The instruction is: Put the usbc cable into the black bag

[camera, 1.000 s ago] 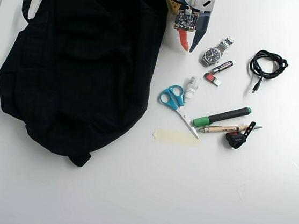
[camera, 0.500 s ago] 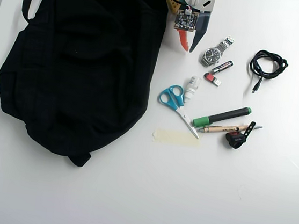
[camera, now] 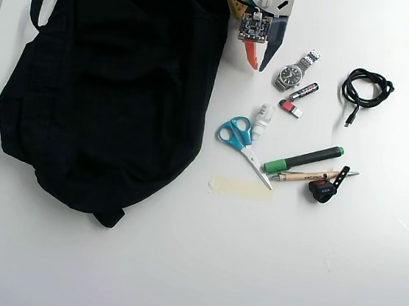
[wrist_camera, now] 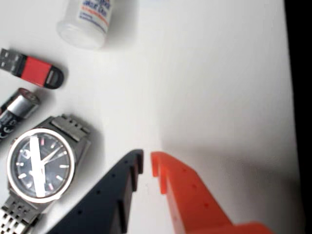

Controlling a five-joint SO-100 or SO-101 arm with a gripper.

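Observation:
The usbc cable (camera: pixel 347 86), a thin black cable in a small loose coil with a short free end, lies on the white table at the right in the overhead view; it does not show in the wrist view. The black bag (camera: pixel 116 84) lies floppy over the left half of the table, its strap at the top left. My gripper (camera: pixel 258 65) is at the top centre, just right of the bag's edge and left of the cable, beside a wristwatch (camera: pixel 291 76). In the wrist view the gripper (wrist_camera: pixel 147 163) has a dark finger and an orange finger nearly together and holds nothing.
Next to the watch (wrist_camera: pixel 41 165) lie a battery (wrist_camera: pixel 17 109), a red USB stick (wrist_camera: pixel 36 70) and a white bottle (wrist_camera: pixel 87 19). Lower down lie blue scissors (camera: pixel 239 138), a black-and-green marker (camera: pixel 303 159), a pencil (camera: pixel 309 176) and a tape strip (camera: pixel 240 187).

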